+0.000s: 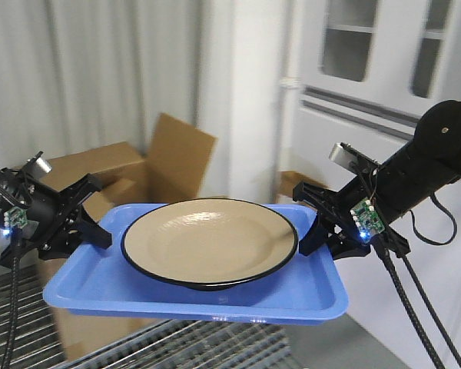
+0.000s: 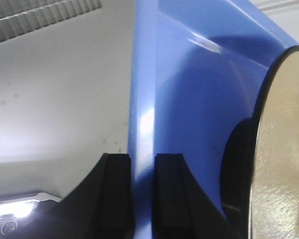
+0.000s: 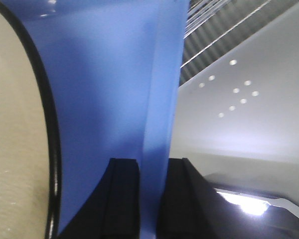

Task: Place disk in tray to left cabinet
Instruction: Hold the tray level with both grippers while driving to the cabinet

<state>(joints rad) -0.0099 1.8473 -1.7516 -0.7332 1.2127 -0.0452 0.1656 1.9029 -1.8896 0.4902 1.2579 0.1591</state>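
Cardboard boxes [image 1: 138,165] and a pale ribbed wall [image 1: 77,69] are seen behind the left gripper [image 1: 98,214] and the right gripper [image 1: 311,219], a grated metal surface [image 1: 177,346] below them. The tray [image 1: 100,284] is held aloft with its long axis running from one claw to the other, each short rim pinched between nearly closed jaws. The disk [image 1: 211,242] is carried flat in the tray midway between both claws, so neither arm is judged nearer.

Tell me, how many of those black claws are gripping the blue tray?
2. The left gripper clamps the left rim of the tray; the right gripper clamps its right rim. Each wrist view shows two fingers closed on the rim. No others appear hidden.
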